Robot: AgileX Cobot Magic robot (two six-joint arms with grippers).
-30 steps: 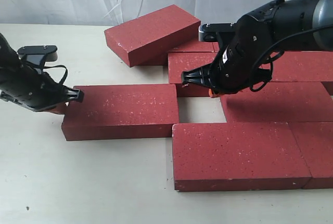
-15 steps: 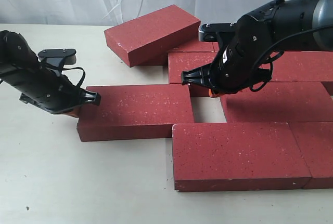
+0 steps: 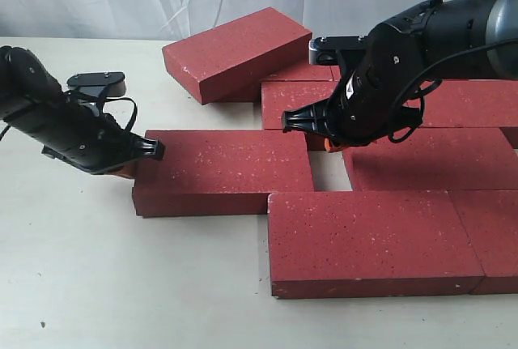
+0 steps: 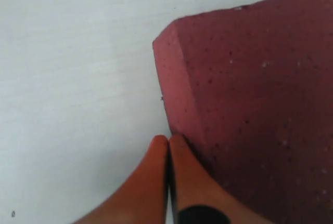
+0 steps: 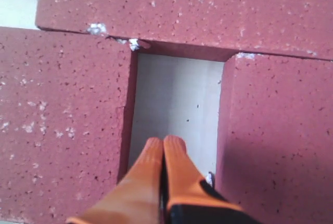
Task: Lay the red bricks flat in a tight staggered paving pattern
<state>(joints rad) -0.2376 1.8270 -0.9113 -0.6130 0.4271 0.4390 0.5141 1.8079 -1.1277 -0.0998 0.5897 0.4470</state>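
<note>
Nothing in any view can be read as writing, a number, a brand or a sign. The red bricks (image 3: 222, 172) show only white flecks on their rough faces. A small pale mark (image 3: 354, 84) sits on the black housing of the right arm (image 3: 405, 57) in the exterior view. It is too small to tell whether it is a label.

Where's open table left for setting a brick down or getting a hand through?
Bare table lies left and in front of the brick at the left gripper. A narrow gap between the middle-row bricks has the right gripper in it. The right side is packed; the tilted brick crowds the back.
</note>
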